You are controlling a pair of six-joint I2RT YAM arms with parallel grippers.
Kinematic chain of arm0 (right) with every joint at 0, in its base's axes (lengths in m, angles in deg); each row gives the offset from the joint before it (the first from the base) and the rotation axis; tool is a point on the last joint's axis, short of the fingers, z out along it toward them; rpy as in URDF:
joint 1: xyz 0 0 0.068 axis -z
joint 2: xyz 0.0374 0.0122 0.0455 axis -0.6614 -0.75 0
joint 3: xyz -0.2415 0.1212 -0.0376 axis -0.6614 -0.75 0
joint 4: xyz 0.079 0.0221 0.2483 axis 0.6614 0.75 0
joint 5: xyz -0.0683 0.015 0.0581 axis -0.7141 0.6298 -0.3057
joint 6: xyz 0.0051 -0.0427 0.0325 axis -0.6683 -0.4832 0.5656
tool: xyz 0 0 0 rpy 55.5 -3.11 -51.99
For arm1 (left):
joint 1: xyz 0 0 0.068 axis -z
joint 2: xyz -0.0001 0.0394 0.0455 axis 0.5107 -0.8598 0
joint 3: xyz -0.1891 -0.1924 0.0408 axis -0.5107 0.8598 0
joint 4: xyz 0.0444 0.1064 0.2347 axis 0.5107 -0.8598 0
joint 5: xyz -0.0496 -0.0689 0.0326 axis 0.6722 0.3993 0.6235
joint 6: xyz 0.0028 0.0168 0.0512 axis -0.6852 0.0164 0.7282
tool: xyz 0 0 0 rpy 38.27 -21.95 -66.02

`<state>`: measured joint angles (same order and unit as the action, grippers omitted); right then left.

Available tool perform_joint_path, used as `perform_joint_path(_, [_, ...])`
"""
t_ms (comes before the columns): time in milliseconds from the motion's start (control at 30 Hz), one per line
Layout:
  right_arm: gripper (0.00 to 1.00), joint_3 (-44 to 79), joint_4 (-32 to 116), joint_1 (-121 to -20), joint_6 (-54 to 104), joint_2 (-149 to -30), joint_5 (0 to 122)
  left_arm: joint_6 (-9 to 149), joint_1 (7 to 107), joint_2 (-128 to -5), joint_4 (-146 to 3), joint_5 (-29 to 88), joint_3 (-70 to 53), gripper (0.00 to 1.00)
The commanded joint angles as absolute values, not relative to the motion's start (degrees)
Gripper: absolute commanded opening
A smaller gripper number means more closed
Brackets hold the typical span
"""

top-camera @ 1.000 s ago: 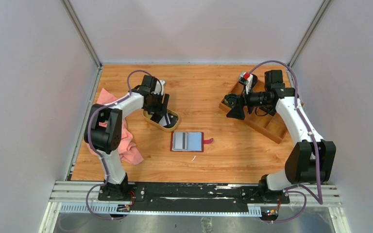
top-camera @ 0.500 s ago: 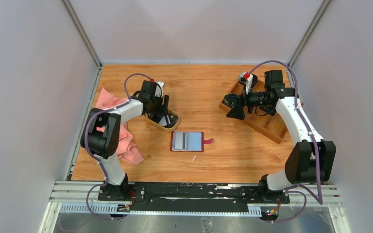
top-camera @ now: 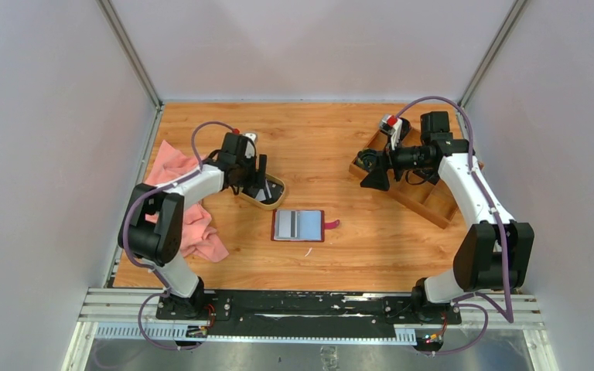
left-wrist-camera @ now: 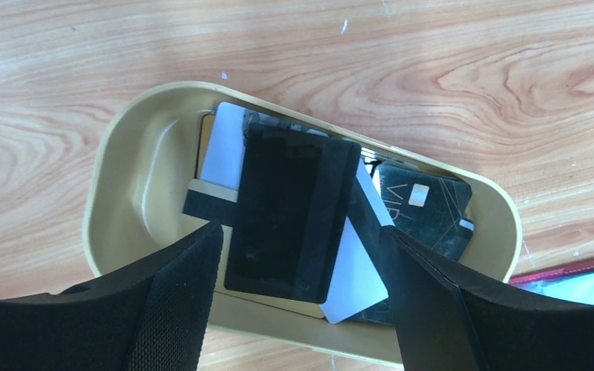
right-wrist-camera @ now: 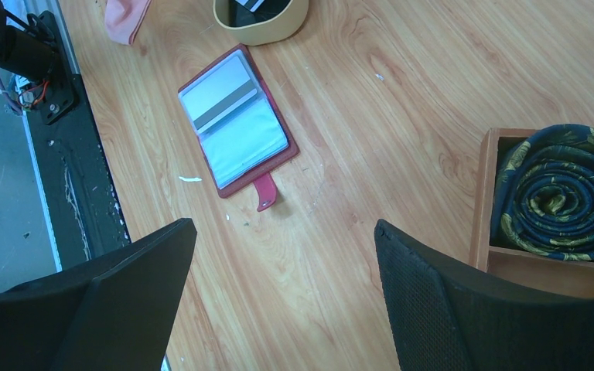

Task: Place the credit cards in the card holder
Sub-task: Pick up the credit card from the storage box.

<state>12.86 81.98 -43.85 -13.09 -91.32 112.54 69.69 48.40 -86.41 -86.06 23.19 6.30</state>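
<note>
With our left pincer open above the overlapping credit cards in the dish and the right pincer open too, we risk pinching several at once.

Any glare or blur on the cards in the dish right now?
Left wrist: sharp and evenly lit; the top black card has only a dull sheen, and the tan dish is softly shadowed inside. Top external: clear, but the dish is small and partly hidden by the left gripper. Right wrist: card holder crisp, bright inside but not washed out.
</note>
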Motion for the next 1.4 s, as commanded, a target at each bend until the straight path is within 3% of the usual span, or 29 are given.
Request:
perform_joint_path(0, [0.89, 11.97, 82.36, -42.82, -13.64, -91.50, 113.85, 66.35, 50.20, -86.93, -88.21, 21.45, 6.04, 0.79])
perform_joint_path(667, [0.89, 12.01, 82.36, -42.82, -13.73, -91.15, 113.94, 67.09, 52.51, -93.24, -89.55, 14.76, 3.09, 0.85])
perform_joint_path(1367, [0.89, 12.01, 82.44, -42.64, -13.72, -91.24, 113.94, 62.74, 52.51, -89.95, -86.73, 16.09, 5.67, 0.60])
